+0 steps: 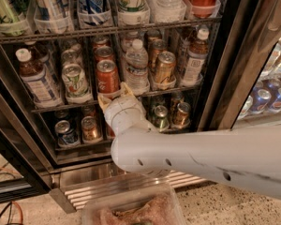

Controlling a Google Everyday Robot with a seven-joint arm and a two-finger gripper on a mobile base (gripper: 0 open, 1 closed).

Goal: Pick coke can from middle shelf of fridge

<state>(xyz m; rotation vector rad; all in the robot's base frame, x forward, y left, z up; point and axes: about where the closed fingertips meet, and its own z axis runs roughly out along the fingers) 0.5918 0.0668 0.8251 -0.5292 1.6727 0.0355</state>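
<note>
The coke can (107, 75), red with a silver top, stands at the front of the middle shelf (47, 108) of the open fridge (225, 78), between a white-and-green can (75, 81) and a water bottle (136, 67). More red cans stand behind it. My gripper (114, 93) is just below and in front of the coke can, at the shelf's edge. Its tan fingertips (103, 100) are spread apart, with nothing between them. My white arm (201, 158) reaches in from the lower right and hides part of the lower shelf.
A gold-brown can (164, 67) and white-capped brown-drink bottles (194, 60) stand on the same shelf. Several cans (65, 132) stand on the lower shelf, tall cans and bottles above. The ribbed base grille (93, 191) and a clear plastic tub (131, 210) are below. A closed glass door (267, 100) is to the right.
</note>
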